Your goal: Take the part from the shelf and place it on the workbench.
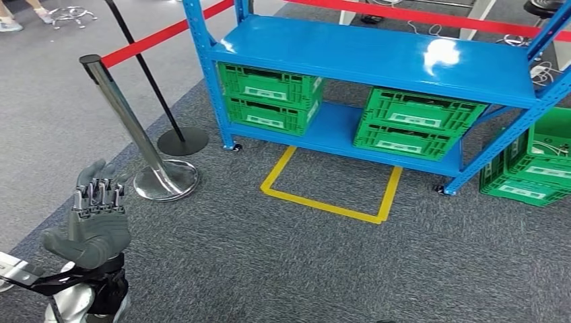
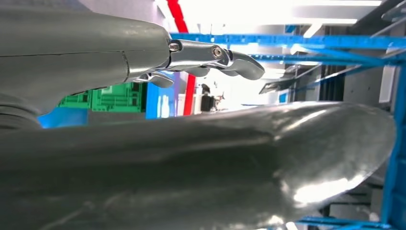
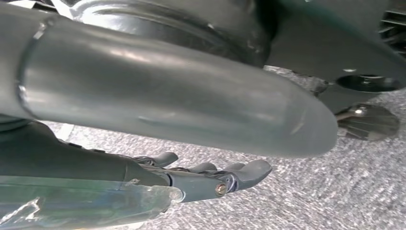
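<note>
Standing back from the blue steel shelf (image 1: pixel 377 57), I have open grey carpet (image 1: pixel 283 269) ahead, a yellow taped outline (image 1: pixel 330 202) at the shelf's foot. My left hand (image 1: pixel 94 219) is raised, fingers spread, empty; my right hand (image 3: pixel 206 179) hangs empty, fingers loosely apart. Four green plastic crates (image 1: pixel 269 97) in two stacks fill the lower shelf; which holds the part, I cannot tell. Two stanchions stand left.

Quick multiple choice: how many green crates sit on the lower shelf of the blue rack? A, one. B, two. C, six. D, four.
D: on the blue rack's lower shelf a left stack and a right stack each hold two green crates, one atop another.
</note>
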You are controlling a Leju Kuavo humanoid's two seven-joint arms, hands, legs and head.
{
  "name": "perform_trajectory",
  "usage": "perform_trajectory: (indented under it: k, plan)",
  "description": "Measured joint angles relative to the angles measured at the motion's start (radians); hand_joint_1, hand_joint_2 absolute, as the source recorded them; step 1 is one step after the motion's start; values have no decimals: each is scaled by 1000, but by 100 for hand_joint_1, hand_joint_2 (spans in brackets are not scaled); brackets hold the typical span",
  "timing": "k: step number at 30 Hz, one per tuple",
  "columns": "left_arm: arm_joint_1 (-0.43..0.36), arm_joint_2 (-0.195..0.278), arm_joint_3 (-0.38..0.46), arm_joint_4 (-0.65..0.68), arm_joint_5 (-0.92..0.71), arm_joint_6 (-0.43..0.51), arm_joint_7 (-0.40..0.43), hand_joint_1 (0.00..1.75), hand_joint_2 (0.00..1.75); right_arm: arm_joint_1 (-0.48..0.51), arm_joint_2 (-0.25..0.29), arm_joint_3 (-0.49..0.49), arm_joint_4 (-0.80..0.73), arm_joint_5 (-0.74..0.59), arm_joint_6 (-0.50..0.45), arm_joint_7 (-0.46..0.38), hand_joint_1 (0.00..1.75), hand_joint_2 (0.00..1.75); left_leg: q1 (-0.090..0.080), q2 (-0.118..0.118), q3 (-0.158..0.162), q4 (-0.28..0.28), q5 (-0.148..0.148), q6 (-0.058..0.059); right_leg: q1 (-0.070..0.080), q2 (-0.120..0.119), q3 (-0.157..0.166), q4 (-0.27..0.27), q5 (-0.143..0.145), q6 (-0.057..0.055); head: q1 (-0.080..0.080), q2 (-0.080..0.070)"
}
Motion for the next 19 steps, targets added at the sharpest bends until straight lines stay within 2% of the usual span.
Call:
perform_trajectory:
  k: [3,5,6,8,9,10,11,12,13,14,16,19]
  plan:
    - [-1,0,0,0,0,0,0,0,0,1,0,0,0,0,0,0,0,0,0,12,3,-1,-3,-15,1,19,2,-9,2,-18,-2,0]
    - [-2,0,0,0,0,0,0,0,0,1,0,0,0,0,-1,1,0,0,3,-8,-11,36,-31,-26,-3,35,3,-12,5,-31,-5,0]
    - [-2,0,0,0,0,0,0,0,0,0,0,0,0,0,-1,1,0,0,4,-25,-32,84,-59,-30,-6,42,3,-14,6,-36,-7,0]
    - [0,0,0,1,0,0,-1,0,0,-2,0,0,0,0,-1,1,0,0,5,-48,-101,221,-120,-34,-6,60,2,-14,7,-41,-10,0]
    - [1,0,0,2,0,0,-1,0,0,-1,0,0,0,0,-1,1,0,0,5,-51,-129,271,-134,-34,-6,69,1,-14,7,-42,-10,0]
    - [2,0,0,3,0,0,-1,0,0,0,0,0,0,0,-1,1,0,0,5,-52,-143,290,-128,-34,-6,79,1,-14,7,-42,-10,0]
    - [2,0,0,3,0,0,-1,0,0,1,0,0,0,0,-1,1,0,0,6,-53,-137,270,-103,-33,-6,89,2,-13,7,-42,-10,0]
    - [2,0,0,3,0,0,-1,0,0,1,0,0,0,0,-1,1,0,0,7,-58,-115,217,-66,-31,-7,99,2,-13,8,-40,-10,0]
    - [1,1,0,3,0,0,-1,0,0,1,0,0,0,0,-1,1,0,0,10,-73,-85,151,-29,-30,-7,109,2,-13,9,-37,-10,0]
    - [1,1,0,3,0,0,-1,0,0,1,0,0,0,0,-1,1,0,0,13,-89,-56,85,-5,-29,-6,119,-1,-10,9,-33,-11,0]
    - [0,1,0,4,0,0,-1,0,0,-1,0,0,0,1,-1,1,0,0,16,-113,-27,16,10,-25,-4,135,-9,-7,10,-21,-11,0]
    - [-1,0,1,5,0,0,-1,0,0,3,0,0,0,2,-1,2,0,0,14,-103,-24,8,10,-12,-7,145,-18,-11,13,-7,-11,0]
